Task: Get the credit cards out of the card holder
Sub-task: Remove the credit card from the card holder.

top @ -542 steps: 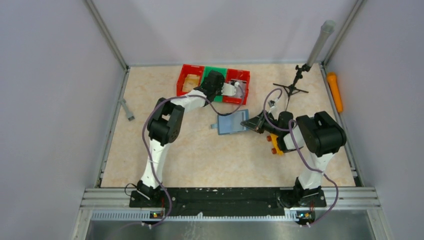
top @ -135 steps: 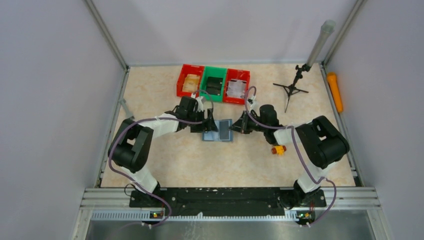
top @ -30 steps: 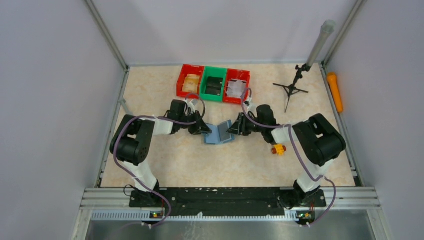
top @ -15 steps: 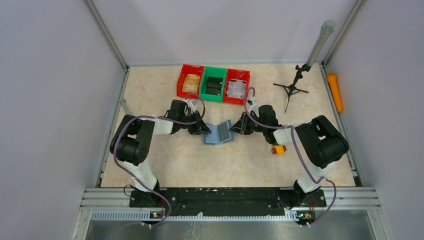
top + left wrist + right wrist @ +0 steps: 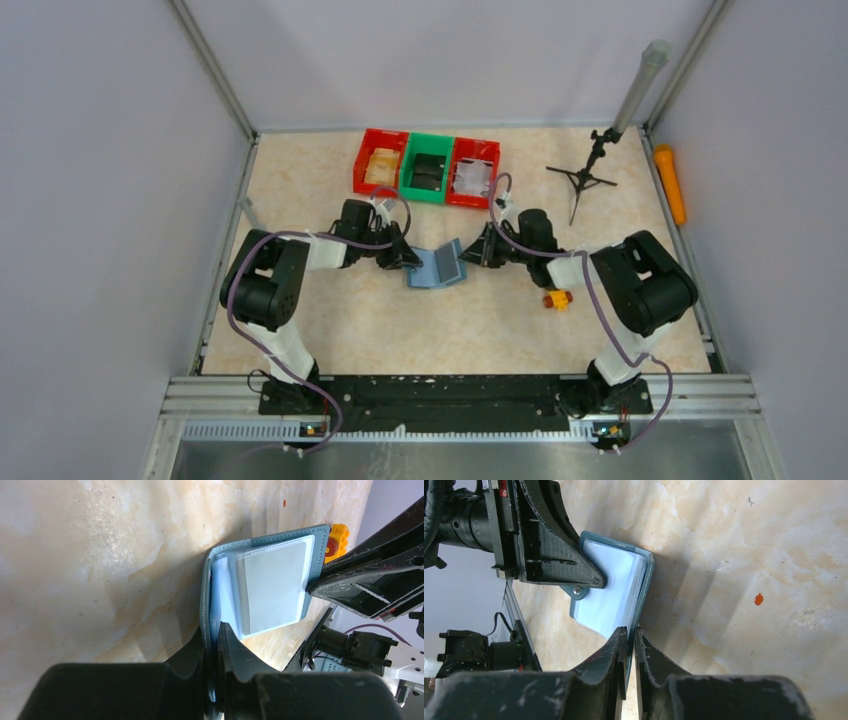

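- Found the card holder (image 5: 436, 268) opened on the table (image 5: 400, 330), mid-field, just in front of the row of bins (image 5: 427, 167) and between the two grippers.
- Noted its teal outer cover and paler inner pockets. Halves set at an angle to each other, the right half appearing tipped up.
- Logged one grey credit card (image 5: 272, 587) seated in the slot of the half away from the left wrist camera. Seen as a darker rectangle from above.
- Traced the left arm from its base up to a raised elbow near the left wall, then the forearm running rightward and low toward the holder.
- Confirmed the left gripper (image 5: 213, 630) pinched narrow on the holder's near edge, fingers pressed on either side of the cover.
- Traced the right arm likewise: bulky elbow held over the right side of the table, forearm stretched leftward and low.
- Confirmed the right gripper (image 5: 630, 630) clamped narrow on the thin teal edge of the opposite half, fingers nearly together with only the cover between them.
- Recorded both wrists facing each other across the holder, each tool visible in the other's camera.
- Marked a yellow toy block (image 5: 556, 298) lying beside the right forearm, apart from the holder.
- Marked a small tripod stand (image 5: 585, 178) at the far right, well apart.
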Robot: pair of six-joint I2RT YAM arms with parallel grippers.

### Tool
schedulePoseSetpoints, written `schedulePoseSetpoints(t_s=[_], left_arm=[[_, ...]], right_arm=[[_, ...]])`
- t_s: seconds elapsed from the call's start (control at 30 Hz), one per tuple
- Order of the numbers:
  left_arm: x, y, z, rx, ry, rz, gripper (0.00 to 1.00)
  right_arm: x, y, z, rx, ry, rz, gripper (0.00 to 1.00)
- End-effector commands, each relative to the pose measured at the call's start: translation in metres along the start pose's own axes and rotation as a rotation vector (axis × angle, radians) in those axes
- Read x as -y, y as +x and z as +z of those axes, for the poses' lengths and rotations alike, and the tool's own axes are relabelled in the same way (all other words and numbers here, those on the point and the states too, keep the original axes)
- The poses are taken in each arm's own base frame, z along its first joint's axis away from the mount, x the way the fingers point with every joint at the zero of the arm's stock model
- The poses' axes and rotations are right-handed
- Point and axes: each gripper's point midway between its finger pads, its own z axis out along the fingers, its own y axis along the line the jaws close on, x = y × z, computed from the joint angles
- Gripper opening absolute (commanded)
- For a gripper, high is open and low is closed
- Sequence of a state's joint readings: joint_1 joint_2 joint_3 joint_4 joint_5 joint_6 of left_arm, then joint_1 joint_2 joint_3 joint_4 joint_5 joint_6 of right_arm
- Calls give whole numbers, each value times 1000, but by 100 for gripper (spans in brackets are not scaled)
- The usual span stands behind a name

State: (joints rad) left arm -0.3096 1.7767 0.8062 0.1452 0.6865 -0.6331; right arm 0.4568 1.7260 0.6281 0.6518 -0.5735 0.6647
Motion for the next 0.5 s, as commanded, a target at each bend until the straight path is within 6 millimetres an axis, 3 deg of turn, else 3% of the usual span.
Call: schedulePoseSetpoints(t_s=[0.0, 0.47], left_arm=[[11, -13, -1, 30, 14, 46, 5], [11, -13, -1, 25, 17, 43, 5]], right_arm=[[-12, -15, -4, 53, -49, -33, 9], [-7, 0, 10, -45, -42, -32, 9]])
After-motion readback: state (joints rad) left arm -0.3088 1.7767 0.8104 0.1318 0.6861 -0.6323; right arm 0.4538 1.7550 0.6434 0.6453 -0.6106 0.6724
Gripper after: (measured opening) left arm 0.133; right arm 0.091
